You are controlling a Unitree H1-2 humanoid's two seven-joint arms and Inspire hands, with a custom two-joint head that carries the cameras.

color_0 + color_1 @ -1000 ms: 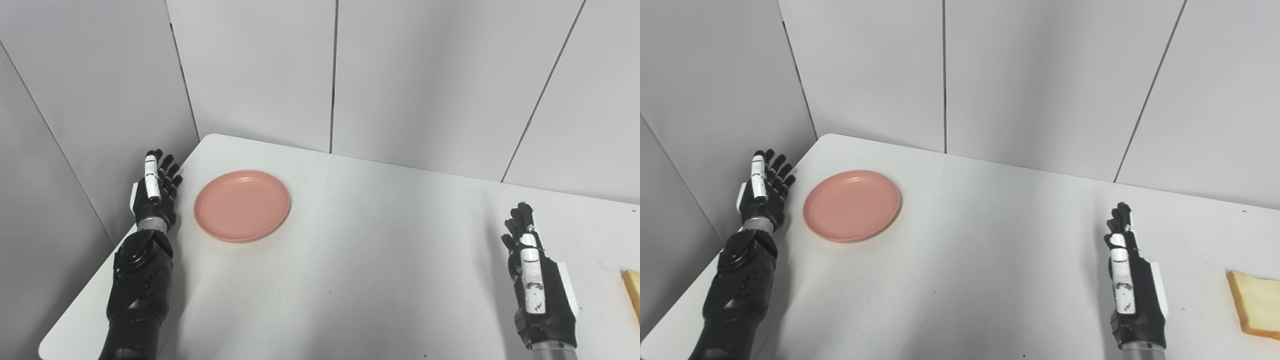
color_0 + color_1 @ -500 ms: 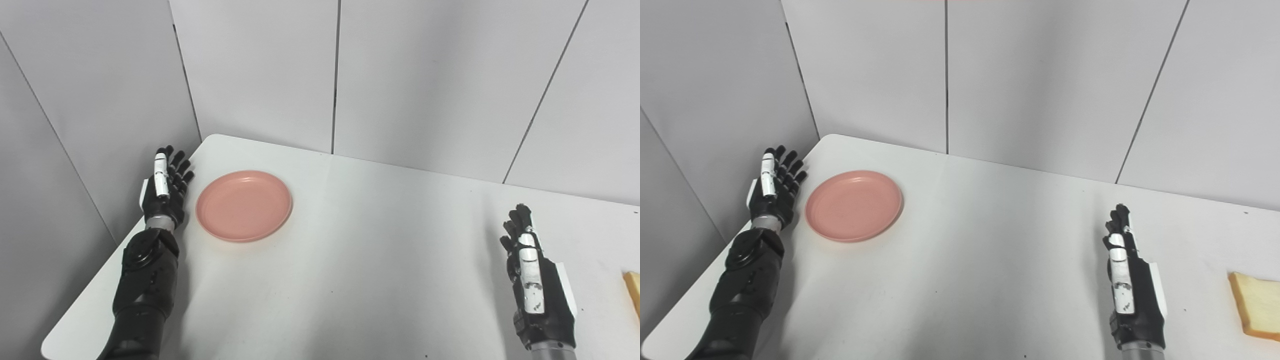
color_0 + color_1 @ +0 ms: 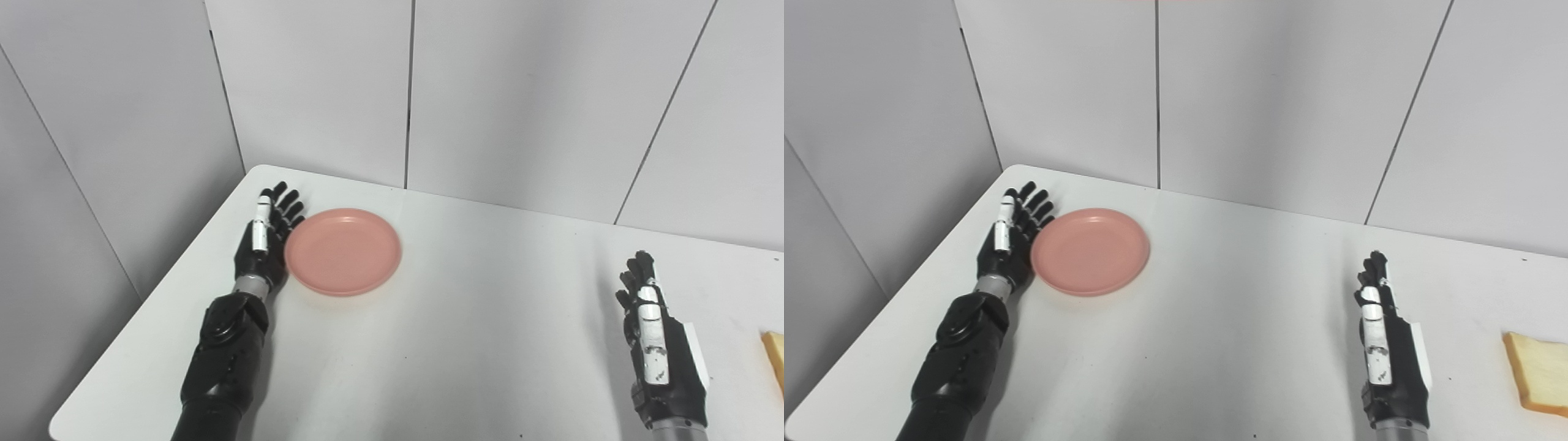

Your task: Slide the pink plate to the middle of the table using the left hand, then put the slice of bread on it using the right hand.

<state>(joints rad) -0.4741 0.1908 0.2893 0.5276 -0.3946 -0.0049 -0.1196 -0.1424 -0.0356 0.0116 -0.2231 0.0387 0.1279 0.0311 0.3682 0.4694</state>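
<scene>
We note the pink plate [image 3: 343, 251] flat on the white bench [image 3: 465, 343], left of centre, left robot hand [image 3: 264, 242] fingers spread against its left rim, right robot hand [image 3: 1387, 352] open and empty, slice of bread [image 3: 1537, 372] at the bench's right edge.
</scene>
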